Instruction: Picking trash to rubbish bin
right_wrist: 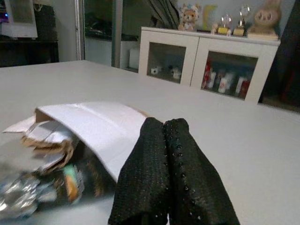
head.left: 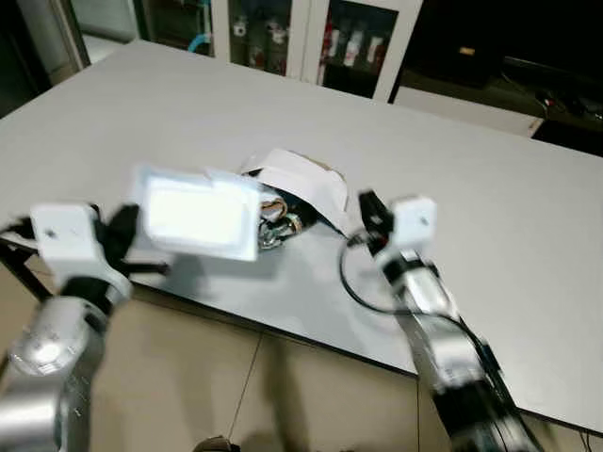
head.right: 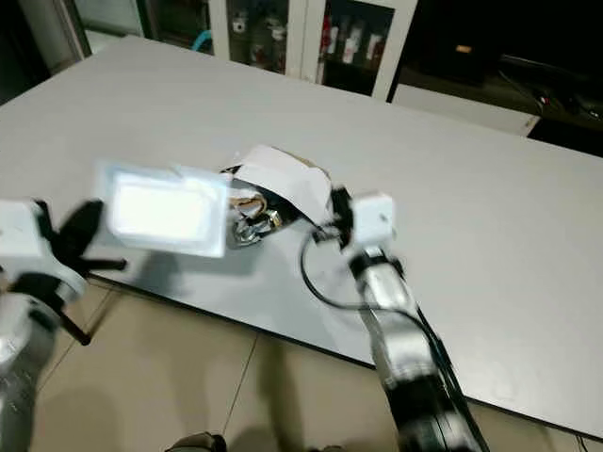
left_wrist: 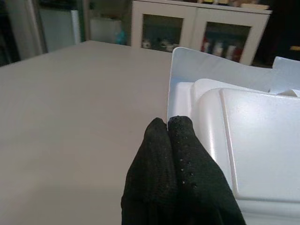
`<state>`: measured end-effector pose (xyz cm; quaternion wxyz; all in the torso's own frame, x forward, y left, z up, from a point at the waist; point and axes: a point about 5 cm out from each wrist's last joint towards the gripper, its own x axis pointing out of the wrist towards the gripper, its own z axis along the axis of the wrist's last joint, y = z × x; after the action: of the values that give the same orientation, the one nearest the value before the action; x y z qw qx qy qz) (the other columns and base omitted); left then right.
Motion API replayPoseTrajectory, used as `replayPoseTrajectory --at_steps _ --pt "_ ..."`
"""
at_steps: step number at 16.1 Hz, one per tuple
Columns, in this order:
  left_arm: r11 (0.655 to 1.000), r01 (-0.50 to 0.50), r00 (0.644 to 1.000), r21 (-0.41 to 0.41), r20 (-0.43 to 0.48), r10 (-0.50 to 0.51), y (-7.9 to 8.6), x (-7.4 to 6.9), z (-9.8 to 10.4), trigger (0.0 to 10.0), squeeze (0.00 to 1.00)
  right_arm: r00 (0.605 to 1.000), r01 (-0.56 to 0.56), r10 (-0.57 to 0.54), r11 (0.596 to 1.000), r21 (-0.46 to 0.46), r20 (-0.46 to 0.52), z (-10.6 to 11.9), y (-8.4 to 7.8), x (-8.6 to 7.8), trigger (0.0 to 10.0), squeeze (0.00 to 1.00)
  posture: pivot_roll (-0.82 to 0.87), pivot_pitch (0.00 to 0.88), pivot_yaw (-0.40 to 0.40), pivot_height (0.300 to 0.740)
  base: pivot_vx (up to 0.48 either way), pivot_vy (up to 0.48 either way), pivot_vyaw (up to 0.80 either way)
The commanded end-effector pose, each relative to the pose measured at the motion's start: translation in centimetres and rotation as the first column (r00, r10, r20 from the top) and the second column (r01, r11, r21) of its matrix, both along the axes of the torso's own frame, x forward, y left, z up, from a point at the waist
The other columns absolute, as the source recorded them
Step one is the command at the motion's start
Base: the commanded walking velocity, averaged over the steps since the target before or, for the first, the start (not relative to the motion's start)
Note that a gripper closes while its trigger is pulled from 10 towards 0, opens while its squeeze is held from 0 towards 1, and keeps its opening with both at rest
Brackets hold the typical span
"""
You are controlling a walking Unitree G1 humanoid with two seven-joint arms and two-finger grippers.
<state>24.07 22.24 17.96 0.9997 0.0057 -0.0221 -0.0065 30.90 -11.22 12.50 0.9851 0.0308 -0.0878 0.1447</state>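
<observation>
White moulded plastic tray (head.left: 200,215), no legible label, pinched at its rim by closed left gripper (left_wrist: 168,125) above grey table (head.left: 490,226) edge. Torn white paper bag (right_wrist: 96,126) lies on table, holding crumpled foil and wrappers (right_wrist: 42,187). Right gripper (right_wrist: 164,129) fingers pressed together, empty, beside bag.

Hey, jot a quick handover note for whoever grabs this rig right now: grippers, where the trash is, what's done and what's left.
Left gripper: jaws shut on the white plastic tray, lifted above the near table edge.
Right gripper: jaws shut, at the edge of the white paper bag, grip unclear.
Bag lies on the table, crumpled wrappers spilling from it.
Done: tray picked up.
Left: bin the tray, then clear bag and wrappers. No bin in view.
</observation>
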Motion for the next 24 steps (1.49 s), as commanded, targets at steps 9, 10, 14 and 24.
replayPoseTrajectory --at_steps 9,10,14,24 --pt "0.95 0.156 0.968 0.27 -0.232 -0.094 -3.0 -1.1 -4.0 10.0 0.0 0.96 0.123 -0.09 0.986 0.111 -0.265 -3.0 -2.4 -5.4 10.0 0.0 0.09 0.01 -0.018 0.74 0.0 0.0 0.0" --pt "0.95 0.166 0.965 0.265 -0.241 -0.101 -3.1 -0.8 -4.3 10.0 0.0 0.954 0.148 -0.112 0.982 0.114 -0.279 -3.1 -2.4 -5.5 10.0 0.0 0.08 0.012 -0.004 0.74 0.0 0.0 0.0" --pt "0.958 0.23 0.936 0.17 -0.309 -0.17 -4.8 -0.5 -6.9 10.0 0.0 0.931 0.168 -0.136 0.984 0.067 -0.338 -4.1 -2.0 -6.7 10.0 0.0 0.05 0.038 0.019 0.74 0.0 0.0 0.0" --pt "0.954 0.244 0.956 0.176 -0.208 -0.206 -5.8 -1.6 -5.8 10.0 0.0 0.926 0.026 -0.033 0.999 -0.021 -0.376 -4.5 -1.4 -8.0 10.0 0.0 0.06 0.058 -0.013 0.74 0.0 0.0 0.0"
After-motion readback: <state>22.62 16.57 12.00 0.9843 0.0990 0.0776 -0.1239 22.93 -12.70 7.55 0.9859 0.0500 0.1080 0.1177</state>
